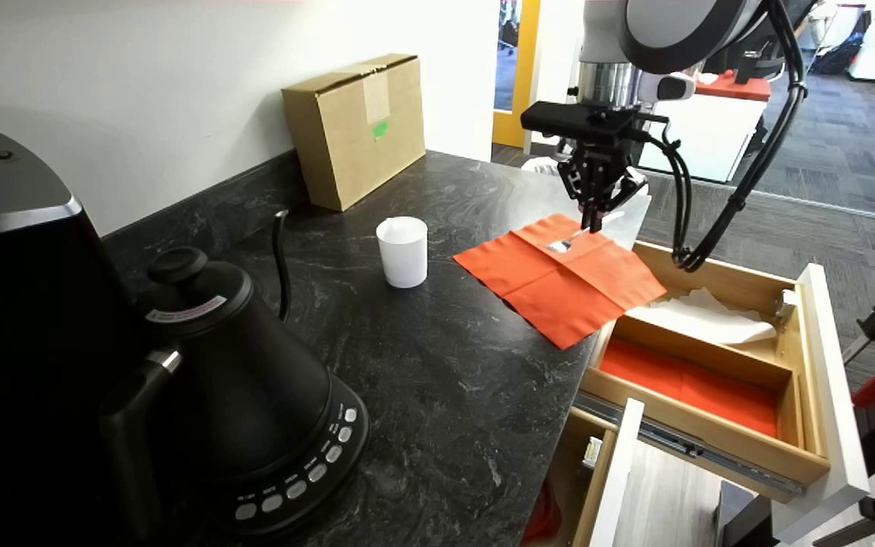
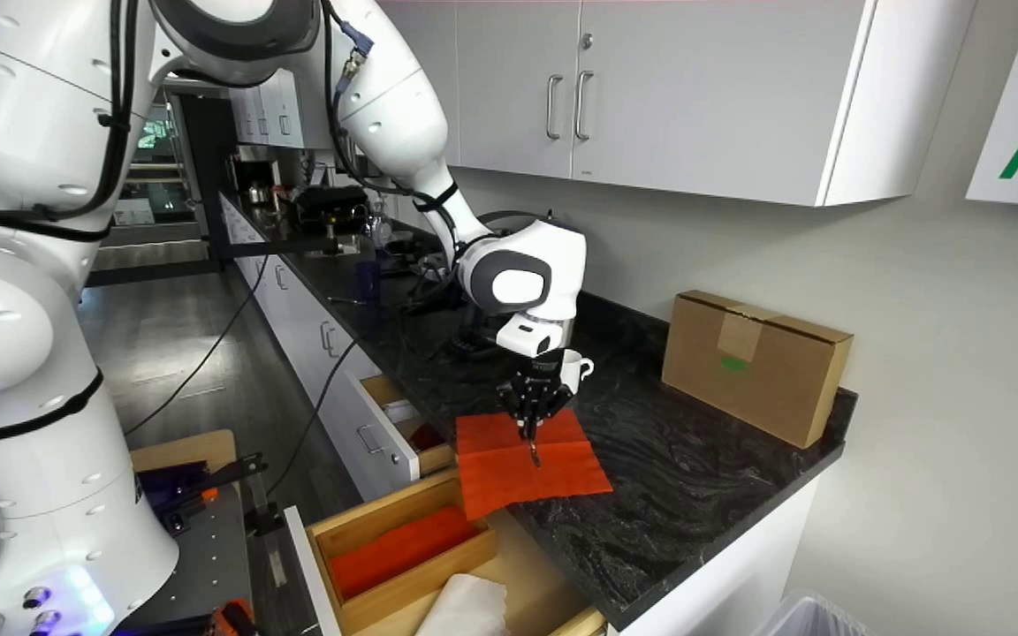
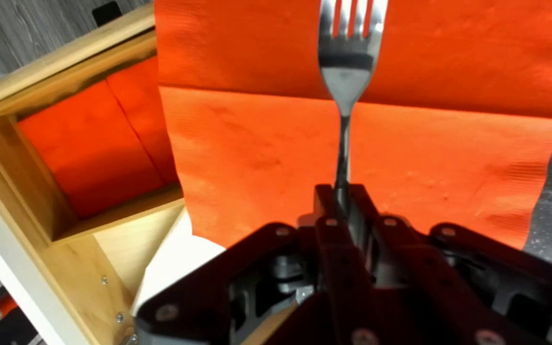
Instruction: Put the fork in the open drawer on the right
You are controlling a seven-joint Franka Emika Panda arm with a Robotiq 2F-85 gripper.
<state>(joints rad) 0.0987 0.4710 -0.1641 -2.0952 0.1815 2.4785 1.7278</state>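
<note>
My gripper (image 1: 594, 222) is shut on the handle of a small silver fork (image 1: 561, 245). In the wrist view the fork (image 3: 348, 72) points away from the fingertips (image 3: 339, 191), tines outward. The fork (image 2: 535, 454) and gripper (image 2: 527, 430) are over the orange-red cloth mat (image 2: 553, 477) at the counter edge; I cannot tell whether the tines touch it. The open drawer (image 1: 711, 351) of light wood has a red-orange lined compartment and a wooden divider. It also shows in an exterior view (image 2: 421, 579) and beside the mat in the wrist view (image 3: 118, 215).
White paper (image 1: 711, 319) lies in the drawer's other section. A second drawer (image 1: 611, 486) is partly open beside it. On the dark counter (image 1: 445, 380) stand a white cup (image 1: 403, 254), a black kettle (image 1: 232, 403) and a cardboard box (image 1: 369, 137).
</note>
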